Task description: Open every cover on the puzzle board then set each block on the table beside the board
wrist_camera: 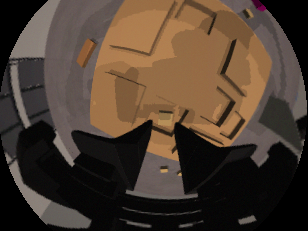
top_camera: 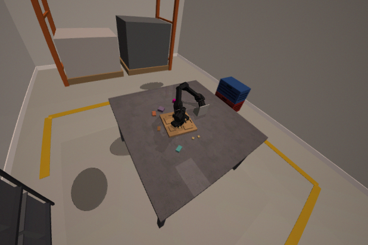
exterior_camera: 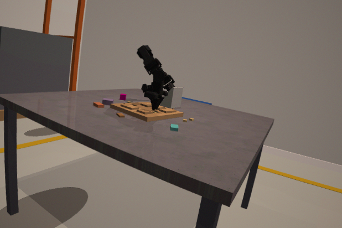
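Observation:
The wooden puzzle board (top_camera: 184, 133) (exterior_camera: 166, 117) (wrist_camera: 185, 64) lies flat on the table with several raised tan covers in its own colour. How far each cover stands open is hard to tell. A small pale yellow block (wrist_camera: 165, 118) sits in a well near the board's edge. My gripper (top_camera: 179, 126) (exterior_camera: 155, 109) (wrist_camera: 163, 123) is partly open, pointing down low over the board, with its fingertips on either side of that block's near end; I cannot tell whether they touch it. Three small yellow blocks (top_camera: 193, 138) (top_camera: 199, 136) (exterior_camera: 185, 120) (exterior_camera: 191, 119) rest on the table beside the board.
Around the board lie a brown block (top_camera: 158, 128) (exterior_camera: 120, 115) (wrist_camera: 86, 53), a teal block (top_camera: 178, 148) (exterior_camera: 174, 127), an orange block (top_camera: 153, 113) (exterior_camera: 98, 105), a purple block (top_camera: 161, 109) (exterior_camera: 108, 101) and a magenta cube (top_camera: 174, 100) (exterior_camera: 123, 97). An upright pale panel (top_camera: 201, 110) (exterior_camera: 177, 97) stands behind.

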Robot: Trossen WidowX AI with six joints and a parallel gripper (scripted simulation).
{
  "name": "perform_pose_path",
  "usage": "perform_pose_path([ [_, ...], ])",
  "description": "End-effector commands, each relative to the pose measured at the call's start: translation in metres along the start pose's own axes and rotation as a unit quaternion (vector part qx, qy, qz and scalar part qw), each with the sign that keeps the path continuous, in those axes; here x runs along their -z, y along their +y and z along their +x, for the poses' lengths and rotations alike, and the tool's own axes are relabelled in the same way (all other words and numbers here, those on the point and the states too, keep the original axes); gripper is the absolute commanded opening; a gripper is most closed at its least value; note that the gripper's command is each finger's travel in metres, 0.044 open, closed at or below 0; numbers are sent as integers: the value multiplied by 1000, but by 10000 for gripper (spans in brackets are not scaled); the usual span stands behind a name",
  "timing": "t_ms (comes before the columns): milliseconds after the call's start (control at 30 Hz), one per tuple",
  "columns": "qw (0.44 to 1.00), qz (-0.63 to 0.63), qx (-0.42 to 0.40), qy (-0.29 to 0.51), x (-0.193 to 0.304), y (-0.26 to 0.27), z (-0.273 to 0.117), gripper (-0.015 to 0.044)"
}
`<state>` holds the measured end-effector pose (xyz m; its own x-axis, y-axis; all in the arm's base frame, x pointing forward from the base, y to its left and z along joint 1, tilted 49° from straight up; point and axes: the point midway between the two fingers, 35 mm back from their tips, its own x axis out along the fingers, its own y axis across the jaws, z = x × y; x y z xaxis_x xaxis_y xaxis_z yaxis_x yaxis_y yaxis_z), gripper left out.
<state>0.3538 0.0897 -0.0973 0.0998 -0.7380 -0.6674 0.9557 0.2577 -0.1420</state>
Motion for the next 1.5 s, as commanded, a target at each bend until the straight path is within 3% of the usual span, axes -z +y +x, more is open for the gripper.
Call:
perform_pose_path([
  [0,1000,-3,3,-2,-1,-2,7,144],
  [933,1000,-3,3,-2,-1,-2,20,144],
  [1233,1000,0,2,-1,0,-1,17,84],
  [1467,1000,0,2,-1,0,-1,15,80],
])
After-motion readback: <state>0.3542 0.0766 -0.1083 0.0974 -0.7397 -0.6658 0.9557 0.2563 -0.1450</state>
